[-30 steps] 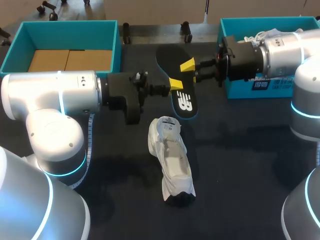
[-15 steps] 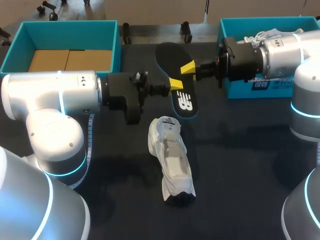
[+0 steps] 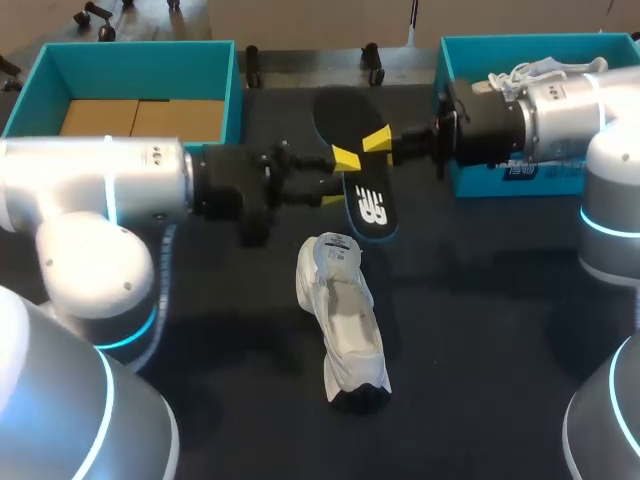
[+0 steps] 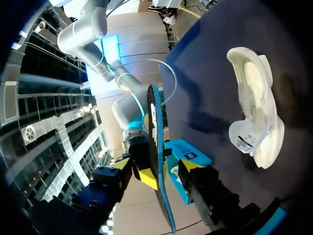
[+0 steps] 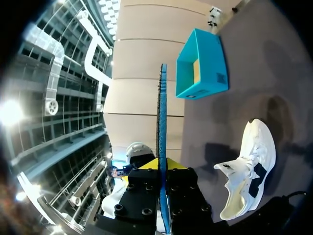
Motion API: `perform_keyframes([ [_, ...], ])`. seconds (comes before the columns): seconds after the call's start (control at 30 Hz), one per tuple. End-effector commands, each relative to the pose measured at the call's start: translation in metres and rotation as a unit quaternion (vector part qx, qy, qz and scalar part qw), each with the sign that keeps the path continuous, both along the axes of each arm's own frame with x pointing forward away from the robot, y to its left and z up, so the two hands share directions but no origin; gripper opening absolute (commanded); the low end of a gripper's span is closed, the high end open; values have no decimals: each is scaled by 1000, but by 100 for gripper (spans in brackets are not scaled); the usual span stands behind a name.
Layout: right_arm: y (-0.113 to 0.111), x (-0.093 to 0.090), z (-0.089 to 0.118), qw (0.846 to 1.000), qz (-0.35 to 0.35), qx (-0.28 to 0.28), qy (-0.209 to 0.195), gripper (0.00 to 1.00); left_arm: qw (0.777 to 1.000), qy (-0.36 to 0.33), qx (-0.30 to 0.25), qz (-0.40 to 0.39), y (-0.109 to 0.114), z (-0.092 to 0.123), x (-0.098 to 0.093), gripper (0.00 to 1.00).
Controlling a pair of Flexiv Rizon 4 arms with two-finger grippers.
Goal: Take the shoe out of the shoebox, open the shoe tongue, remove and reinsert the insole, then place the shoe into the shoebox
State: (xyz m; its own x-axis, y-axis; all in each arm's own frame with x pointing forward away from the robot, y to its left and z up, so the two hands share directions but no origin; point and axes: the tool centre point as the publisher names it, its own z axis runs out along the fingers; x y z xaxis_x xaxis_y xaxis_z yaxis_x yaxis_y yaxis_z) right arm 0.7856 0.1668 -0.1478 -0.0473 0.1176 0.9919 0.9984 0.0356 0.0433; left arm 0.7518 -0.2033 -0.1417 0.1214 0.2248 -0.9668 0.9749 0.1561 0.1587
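Nearest on the table (image 3: 480, 330) is the white shoe (image 3: 345, 320), lying free w/ nothing touching it. Its dark end is toward the robot (heel, prob.) and its mouth faces up. The tongue (image 3: 338, 250) is flipped out at the far end, label showing. Footbed looks bare, so the shoe has no insole in it. Just beyond the shoe, lifted off the table, is the black insole (image 3: 365, 195), logo side up in the head view and edge-on in both wrist views. The left gripper (image 3: 340, 178) comes in from the left at the insole's mid part w/ fingers spread. The insole sits between them w/ a gap on one side in the left wrist view, so it's not clamped. The right gripper (image 5: 162, 169) is pinched on the opposite edge, both fingers tight against it, so it alone seems to carry the insole. Handling, my guess: the insole is thin foam, v. light and floppy lengthwise, so it will droop past the pinch. The fabric top should give ok friction. Take it at the arch near the edge and feed the toe end in first. The shoe is light too, w/ a soft upper that caves under a squeeze. Best hold is the stiffer heel collar, or pin it to the table while the other arm feeds. The tongue may flop back over the mouth. Far side: the left shoebox (image 3: 130, 48) is teal and open, w/ only cardboard inside. The right shoebox (image 3: 540, 40) is teal too, w/ a second shoe (image 3: 530, 68) in it, laces showing. Can't tell which box this shoe belongs to.
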Motion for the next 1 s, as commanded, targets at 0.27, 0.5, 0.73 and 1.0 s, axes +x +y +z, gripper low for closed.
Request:
perform_keyframes([
  [0.27, 0, -7, -35, 999, -14, 8, 28, 0, 980, 61, 186, -20, 92, 27, 16, 100],
  [0.5, -1, -7, -38, 999, -21, 3, 28, 0, 975, 36, 220, -20, 95, 30, 22, 100],
  [0.73, -1, -7, -38, 999, -21, 3, 28, 0, 975, 36, 220, -20, 95, 30, 22, 100],
  [1.0, -1, -7, -38, 999, -21, 3, 28, 0, 968, 52, 244, -14, 95, 56, 39, 100],
])
